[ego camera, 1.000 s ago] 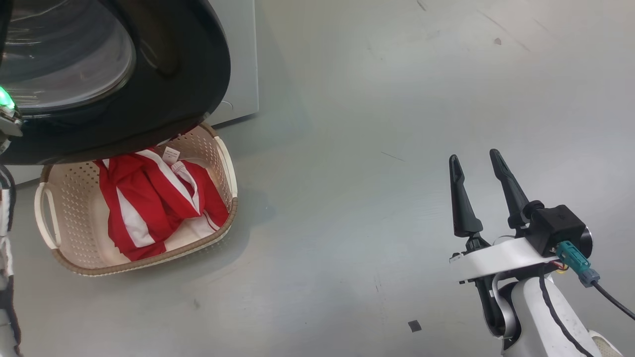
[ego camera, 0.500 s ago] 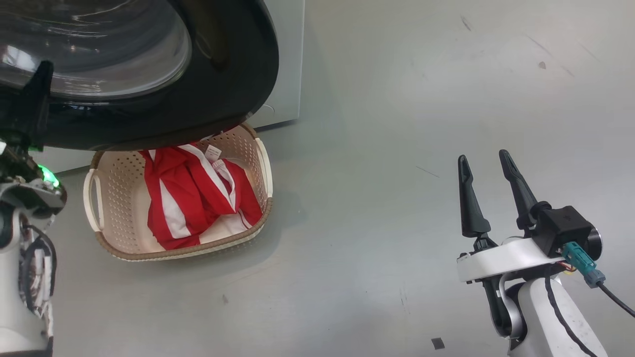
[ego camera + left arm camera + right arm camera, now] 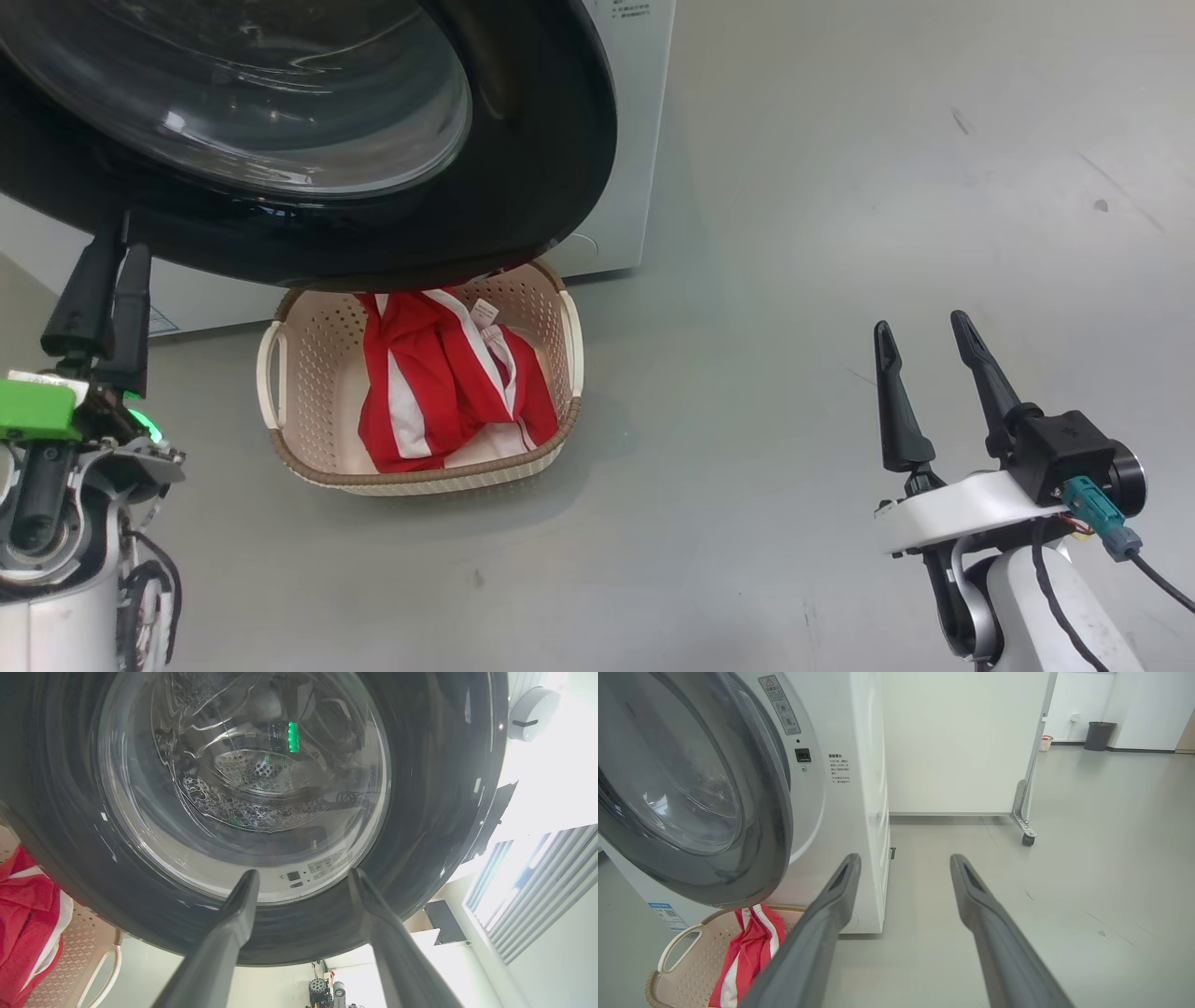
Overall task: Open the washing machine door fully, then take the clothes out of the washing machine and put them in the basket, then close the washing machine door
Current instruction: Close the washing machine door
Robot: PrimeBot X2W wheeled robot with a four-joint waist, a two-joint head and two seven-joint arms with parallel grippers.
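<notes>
The washing machine door [image 3: 523,187], a black ring around bulging glass, stands ajar off the white washing machine [image 3: 625,140] and overhangs the basket [image 3: 569,336]. The red and white clothes [image 3: 439,383] lie in that cream basket on the floor. My left gripper [image 3: 126,245] points up at the door's lower edge. In the left wrist view this gripper [image 3: 303,877] is open and empty before the door [image 3: 420,812]. My right gripper [image 3: 921,323] is open and empty over bare floor far to the right. The right wrist view shows the door [image 3: 775,812], basket [image 3: 672,952] and clothes [image 3: 747,947].
Grey floor [image 3: 794,280] lies open between the basket and my right arm. A white partition on a castor [image 3: 1024,821] stands beyond the washer's right side. A dark bin [image 3: 1099,735] is far off. A blue label [image 3: 663,910] marks the washer's lower front.
The head camera has turned, so the washer, door and basket sit further right in the picture. My left gripper has come into view lower down, off the door's ring.
</notes>
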